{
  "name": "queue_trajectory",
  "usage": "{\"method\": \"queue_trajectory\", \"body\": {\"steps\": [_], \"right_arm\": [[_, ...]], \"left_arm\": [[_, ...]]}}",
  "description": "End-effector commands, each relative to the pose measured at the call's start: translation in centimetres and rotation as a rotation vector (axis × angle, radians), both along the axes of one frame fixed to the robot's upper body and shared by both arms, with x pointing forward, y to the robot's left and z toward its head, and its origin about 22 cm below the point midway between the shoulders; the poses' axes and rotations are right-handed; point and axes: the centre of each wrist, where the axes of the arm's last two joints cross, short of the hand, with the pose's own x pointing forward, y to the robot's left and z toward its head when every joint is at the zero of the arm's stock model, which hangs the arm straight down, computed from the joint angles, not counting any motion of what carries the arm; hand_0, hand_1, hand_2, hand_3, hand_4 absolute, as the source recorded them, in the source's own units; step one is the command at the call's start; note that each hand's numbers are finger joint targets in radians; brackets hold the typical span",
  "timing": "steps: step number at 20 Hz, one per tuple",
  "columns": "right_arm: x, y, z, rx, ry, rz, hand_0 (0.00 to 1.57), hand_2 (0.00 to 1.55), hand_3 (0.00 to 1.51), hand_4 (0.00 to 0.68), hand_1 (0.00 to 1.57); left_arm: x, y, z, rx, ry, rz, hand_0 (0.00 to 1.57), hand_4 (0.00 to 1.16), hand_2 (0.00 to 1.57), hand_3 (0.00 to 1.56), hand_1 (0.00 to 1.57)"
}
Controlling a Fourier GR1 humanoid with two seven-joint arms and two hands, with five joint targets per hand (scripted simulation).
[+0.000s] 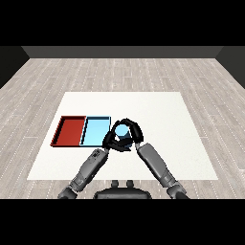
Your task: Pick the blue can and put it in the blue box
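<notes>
The blue can, with a pale blue top, stands upright just right of the light blue tray, near that tray's right rim. My right hand comes in from the lower right, and its fingers arch over the far side of the can and curl round it. My left hand sits low against the can's left front side, between the can and the blue tray's corner. The two black hands merge around the can and hide most of its body. Whether the can rests on the table or is lifted, I cannot tell.
The red tray lies directly left of the blue one, and they share a side. Both trays sit on the left half of the white table. Wooden floor surrounds the table.
</notes>
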Motion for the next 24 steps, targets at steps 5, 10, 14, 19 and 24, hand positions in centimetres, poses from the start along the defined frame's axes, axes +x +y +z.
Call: {"method": "queue_trajectory", "body": {"steps": [5, 10, 14, 19, 24], "right_arm": [[-1.3, 0.1, 0.8, -0.006, 0.009, 0.015, 1.46, 1.45, 1.40, 0.556, 1.46], [0.5, 1.0, -1.7, 0.015, 0.011, 0.043, 1.49, 1.47, 1.41, 0.536, 1.49], [0.0, 0.8, -0.1, 0.031, 0.005, 0.069, 1.50, 1.46, 1.41, 0.565, 1.50], [-2.0, 2.2, 0.7, 0.021, 0.011, 0.056, 1.48, 1.46, 1.40, 0.565, 1.48], [-1.2, 2.9, 1.2, 0.050, 0.017, 0.074, 1.47, 1.46, 1.40, 0.572, 1.47]], "left_arm": [[-0.8, -0.7, 1.2, -0.040, -0.017, -0.018, 0.00, 0.00, 0.00, 0.00, 0.00], [1.3, -1.7, 0.7, 0.053, -0.010, 0.036, 0.00, 0.11, 0.00, 0.00, 0.00], [0.0, -2.9, 1.1, 0.084, 0.030, 0.065, 0.00, 0.00, 0.00, 0.00, 0.00], [2.5, -3.1, 2.1, 0.231, -0.051, 0.053, 0.00, 0.00, 0.00, 0.00, 0.00], [1.3, -2.8, 2.3, 0.153, 0.010, 0.152, 1.11, 0.69, 1.10, 0.84, 1.11]]}}
